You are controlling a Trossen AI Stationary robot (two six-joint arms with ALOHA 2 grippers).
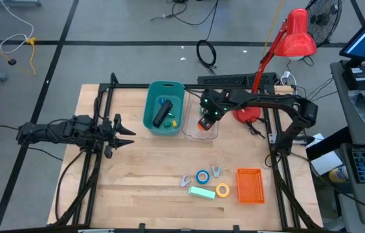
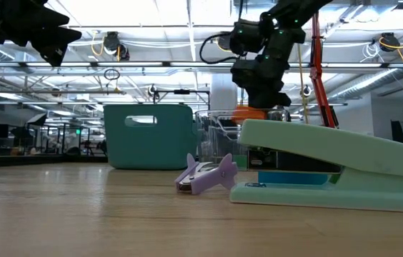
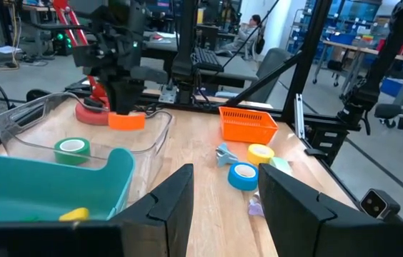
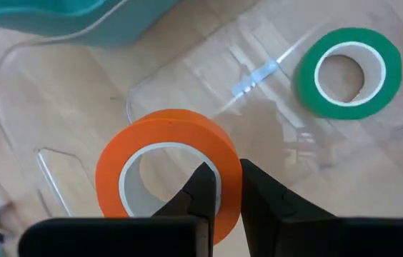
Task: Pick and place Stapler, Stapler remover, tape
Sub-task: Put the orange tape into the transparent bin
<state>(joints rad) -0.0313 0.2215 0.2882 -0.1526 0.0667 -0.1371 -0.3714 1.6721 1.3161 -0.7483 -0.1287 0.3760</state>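
Observation:
My right gripper [image 4: 223, 189] is shut on the orange-red tape roll [image 4: 162, 160] above the clear tray [image 1: 200, 128], where a green tape roll [image 4: 348, 71] lies flat. The black stapler [image 1: 163, 115] lies in the teal bin [image 1: 151, 97]. Blue tape [image 1: 202, 176] and yellow tape [image 1: 222, 189] lie flat on the table near the front, with one purple and one grey-blue staple remover [image 1: 185, 181] [image 1: 216, 171] beside them. My left gripper [image 3: 226, 196] waits open at the table's left, holding nothing. My right gripper pinches the orange-red roll's wall [image 4: 224, 168], one finger [image 4: 200, 191] inside the ring's hole and the other [image 4: 262, 196] outside. The fingers come from above, slanting down. The roll hangs roughly flat, lifted clear over the clear tray.
A mint-green stapler [image 1: 202, 192] and an orange mesh basket [image 1: 250, 184] sit at the front right. A red desk lamp [image 1: 296, 35] stands at the back right. The teal bin also holds small yellow and green items.

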